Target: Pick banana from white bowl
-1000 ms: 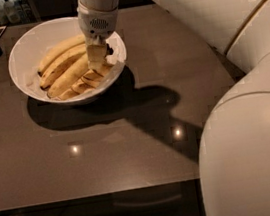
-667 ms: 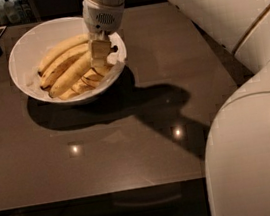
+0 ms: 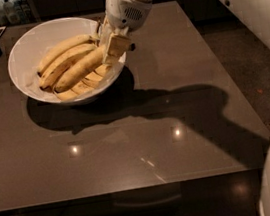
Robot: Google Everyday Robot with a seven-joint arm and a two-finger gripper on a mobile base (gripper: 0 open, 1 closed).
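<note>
Camera view shows the bowl (image 3: pixel 38 36) on the far left part of a dark table (image 3: pixel 171 79). The banana (image 3: pixel 76 72) lies in it, the nearest of three long ones. The gripper (image 3: pixel 114 46) is at the banana's right end, over the bowl's right rim; it is closed.

white bowl (image 3: pixel 25 48): on table (image 3: pixel 180 73), far-left part
banana (image 3: pixel 76 71): in bowl, frontmost of three long ones; short bananas (image 3: pixel 82 86) before it
gripper (image 3: pixel 112 46): over bowl's right rim, at banana's right end
</note>
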